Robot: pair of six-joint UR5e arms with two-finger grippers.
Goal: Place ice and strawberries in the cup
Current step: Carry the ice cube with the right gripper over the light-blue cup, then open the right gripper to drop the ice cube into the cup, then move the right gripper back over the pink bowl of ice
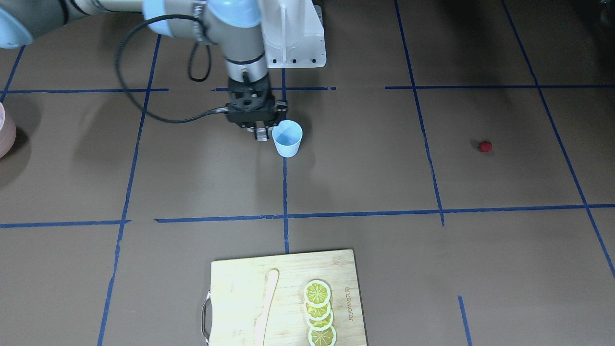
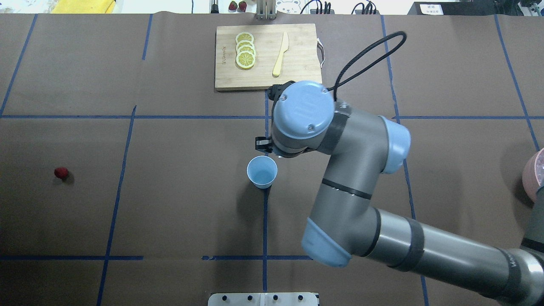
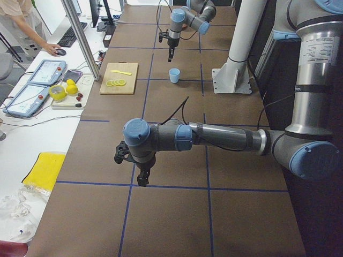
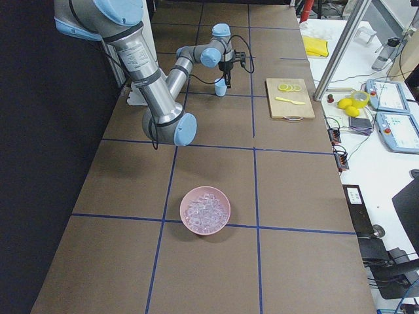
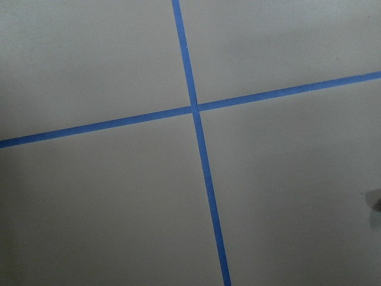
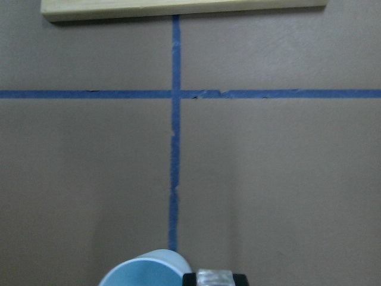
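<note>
I read the right hand [image 1: 260, 134] as closed on a pale lump I take for ice [image 6: 214, 277], hanging just beside the cup [image 1: 287, 138], not over its mouth; the cup lies toward the robot's left, so a short sideways shift should precede release.

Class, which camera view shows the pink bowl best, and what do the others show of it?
Exterior right: the whole pink bowl sits unobstructed, ice visible inside. Overhead catches only a sliver at its right edge; front-facing only a sliver at its left edge. Exterior left and both wrist views miss it.
</note>
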